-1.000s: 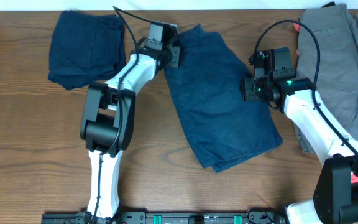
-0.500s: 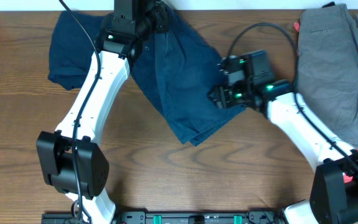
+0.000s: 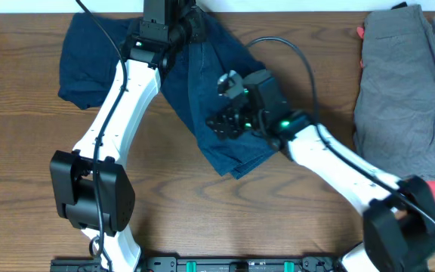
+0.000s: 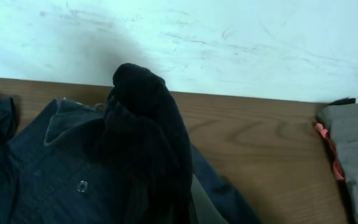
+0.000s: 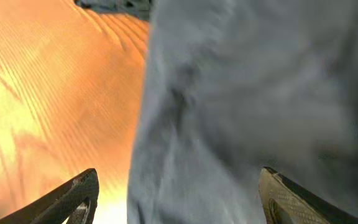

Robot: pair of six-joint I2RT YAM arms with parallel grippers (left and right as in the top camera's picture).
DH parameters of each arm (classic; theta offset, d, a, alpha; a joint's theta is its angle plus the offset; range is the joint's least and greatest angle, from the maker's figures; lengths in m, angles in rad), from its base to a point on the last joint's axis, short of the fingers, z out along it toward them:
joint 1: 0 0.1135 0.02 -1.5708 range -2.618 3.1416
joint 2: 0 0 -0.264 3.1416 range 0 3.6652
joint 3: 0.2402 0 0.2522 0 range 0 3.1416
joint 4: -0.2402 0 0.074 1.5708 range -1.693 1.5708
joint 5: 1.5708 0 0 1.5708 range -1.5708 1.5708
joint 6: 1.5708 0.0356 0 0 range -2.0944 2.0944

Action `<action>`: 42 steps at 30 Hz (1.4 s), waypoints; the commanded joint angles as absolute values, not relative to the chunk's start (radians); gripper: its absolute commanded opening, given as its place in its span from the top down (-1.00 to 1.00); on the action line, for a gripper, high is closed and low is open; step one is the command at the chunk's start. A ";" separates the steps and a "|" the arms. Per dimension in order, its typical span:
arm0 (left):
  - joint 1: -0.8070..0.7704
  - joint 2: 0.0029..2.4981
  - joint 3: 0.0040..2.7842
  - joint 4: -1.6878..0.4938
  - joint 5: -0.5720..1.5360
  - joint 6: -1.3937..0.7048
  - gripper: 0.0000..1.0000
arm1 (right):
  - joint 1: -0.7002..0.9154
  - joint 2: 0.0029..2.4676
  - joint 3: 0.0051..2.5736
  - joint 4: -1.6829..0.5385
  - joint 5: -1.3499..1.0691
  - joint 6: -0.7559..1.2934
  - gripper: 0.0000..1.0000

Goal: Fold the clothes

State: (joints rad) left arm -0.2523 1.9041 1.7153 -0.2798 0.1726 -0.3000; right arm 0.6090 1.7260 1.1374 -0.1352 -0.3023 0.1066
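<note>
Right claw (image 5: 179, 200) spread over the shorts (image 3: 196, 89), which lay diagonally; left claw (image 3: 186, 24) pinched their far end.

shorts (image 3: 202, 98) dragged left, right hand (image 3: 217, 125) — seemingly — following

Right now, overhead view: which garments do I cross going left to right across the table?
Dark navy garment → navy shorts → grey trousers.
</note>
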 commanded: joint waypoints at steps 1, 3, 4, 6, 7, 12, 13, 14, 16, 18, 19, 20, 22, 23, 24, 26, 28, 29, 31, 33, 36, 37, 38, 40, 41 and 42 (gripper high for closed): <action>-0.250 1.898 1.717 -0.273 0.164 -0.334 0.88 | 0.649 1.814 1.146 -0.060 -0.262 0.164 -0.61; -0.250 1.898 1.717 -0.274 0.163 -0.352 0.88 | 0.666 1.848 1.146 0.006 -0.233 0.194 -0.61; -0.250 1.896 1.717 -0.275 0.164 -0.360 0.88 | 0.675 1.859 1.146 0.038 -0.207 0.208 -0.62; -0.250 1.892 1.717 -0.276 0.164 -0.374 0.88 | 0.691 1.874 1.146 0.094 -0.142 0.231 -0.66; -0.250 1.888 1.717 -0.276 0.164 -0.381 0.87 | 0.702 1.881 1.146 0.123 -0.105 0.245 -0.67; -0.250 1.858 1.717 -0.276 0.163 -0.384 0.88 | 0.751 1.905 1.146 0.197 0.054 0.315 -0.49; -0.250 1.847 1.717 -0.277 0.163 -0.384 0.87 | 0.757 1.911 1.146 0.194 0.075 0.324 -0.40; -0.250 1.837 1.717 -0.278 0.163 -0.384 0.88 | 0.762 1.916 1.146 0.189 0.088 0.329 -0.29; -0.250 1.808 1.717 -0.280 0.153 -0.389 0.88 | 0.766 1.923 1.146 0.177 0.104 0.338 -0.02; -0.250 1.778 1.717 -0.287 0.114 -0.406 0.88 | 0.764 1.923 1.146 0.163 0.107 0.358 0.13; -0.250 1.762 1.717 -0.288 0.103 -0.406 0.88 | 0.759 1.923 1.146 0.154 0.113 0.372 0.16; -0.250 1.746 1.717 -0.290 0.097 -0.406 0.88 | 0.756 1.923 1.146 0.147 0.117 0.385 0.22; -0.248 1.711 1.717 -0.292 0.092 -0.406 0.88 | 0.744 1.923 1.146 0.136 0.120 0.415 0.45; -0.247 1.697 1.717 -0.295 0.092 -0.406 0.88 | 0.738 1.923 1.146 0.129 0.120 0.426 0.59; -0.245 1.681 1.717 -0.299 0.091 -0.406 0.88 | 0.728 1.921 1.146 0.118 0.120 0.442 0.74; -0.239 1.658 1.717 -0.307 0.091 -0.406 0.88 | 0.710 1.914 1.146 0.094 0.120 0.458 0.87; -0.230 1.638 1.717 -0.319 0.084 -0.406 0.88 | 0.688 1.900 1.146 0.056 0.120 0.460 0.94; -0.223 1.629 1.717 -0.328 0.083 -0.406 0.88 | 0.673 1.888 1.146 0.030 0.120 0.460 0.98; -0.210 1.619 1.717 -0.344 0.080 -0.406 0.88 | 0.647 1.867 1.146 -0.016 0.114 0.459 0.98; -0.200 1.618 1.717 -0.353 0.080 -0.406 0.88 | 0.620 1.847 1.146 -0.056 0.094 0.459 0.98; -0.195 1.620 1.717 -0.371 0.077 -0.406 0.88 | 0.588 1.826 1.146 -0.110 0.058 0.455 0.98; -0.195 1.620 1.717 -0.374 0.077 -0.406 0.88 | 0.578 1.822 1.146 -0.130 0.046 0.455 0.98; -0.195 1.620 1.717 -0.377 0.077 -0.406 0.88 | 0.568 1.818 1.146 -0.150 0.033 0.448 0.98; -0.195 1.620 1.717 -0.377 0.076 -0.405 0.88 | 0.550 1.813 1.146 -0.183 -0.005 0.410 0.98; -0.195 1.620 1.717 -0.377 0.072 -0.405 0.88 | 0.540 1.806 1.146 -0.200 -0.027 0.388 0.98; -0.195 1.620 1.717 -0.377 0.062 -0.405 0.88 | 0.529 1.798 1.146 -0.215 -0.045 0.363 0.98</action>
